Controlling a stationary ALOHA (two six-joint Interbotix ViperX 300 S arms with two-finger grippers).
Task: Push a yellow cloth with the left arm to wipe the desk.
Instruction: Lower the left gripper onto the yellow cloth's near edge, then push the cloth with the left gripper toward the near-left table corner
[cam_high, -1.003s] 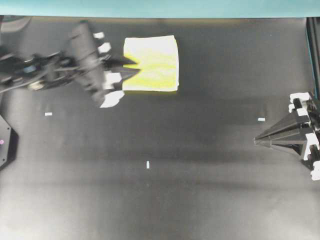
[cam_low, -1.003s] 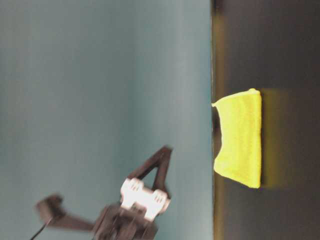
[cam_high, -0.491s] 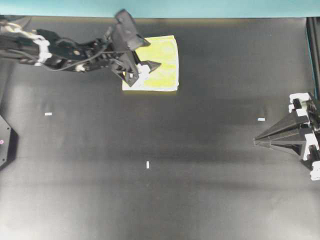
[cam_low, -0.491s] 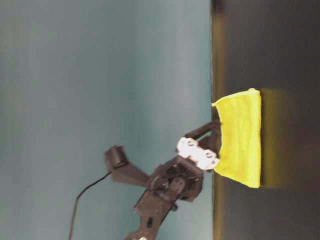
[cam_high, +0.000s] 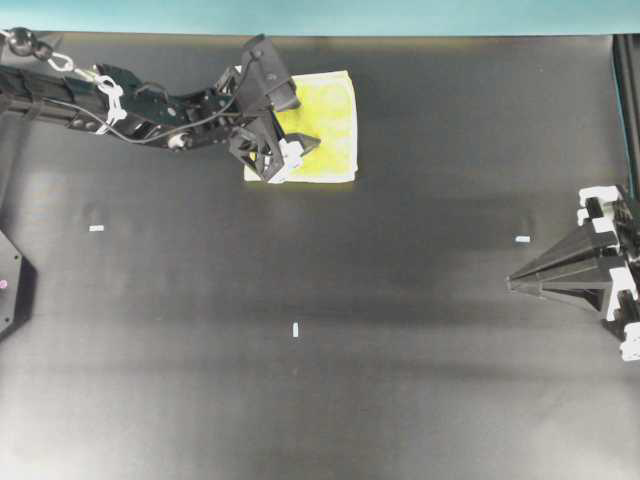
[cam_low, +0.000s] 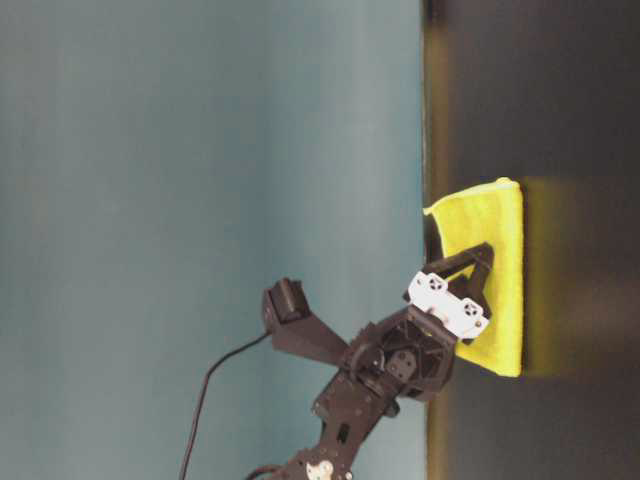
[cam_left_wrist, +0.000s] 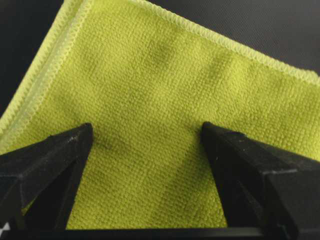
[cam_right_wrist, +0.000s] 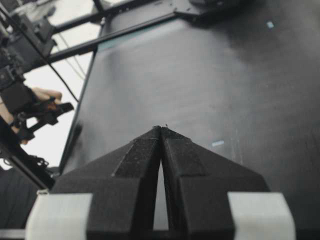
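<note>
The yellow cloth (cam_high: 328, 125) lies flat near the far edge of the black desk (cam_high: 300, 400), just below the teal edge strip (cam_high: 320, 15). My left gripper (cam_high: 300, 142) reaches in from the upper left and stands on the cloth's left half. It is open. In the left wrist view both fingertips (cam_left_wrist: 85, 131) rest on the cloth (cam_left_wrist: 165, 85), with the gripper (cam_left_wrist: 146, 129) spread wide. The table-level view shows the gripper (cam_low: 483, 268) down on the cloth (cam_low: 500, 230). My right gripper (cam_high: 512, 284) is shut and empty at the right edge; the right wrist view shows it (cam_right_wrist: 161, 128) closed.
Small white marks lie on the desk at the left (cam_high: 97, 228), the middle (cam_high: 296, 329) and the right (cam_high: 522, 239). A black mount (cam_high: 10, 285) sits at the left edge. A dark rail (cam_high: 625, 100) runs along the right edge.
My left arm has swung from beside the cloth's left edge over onto it and come down, its fingers now spread on the fabric. The cloth and the right arm have not moved.
</note>
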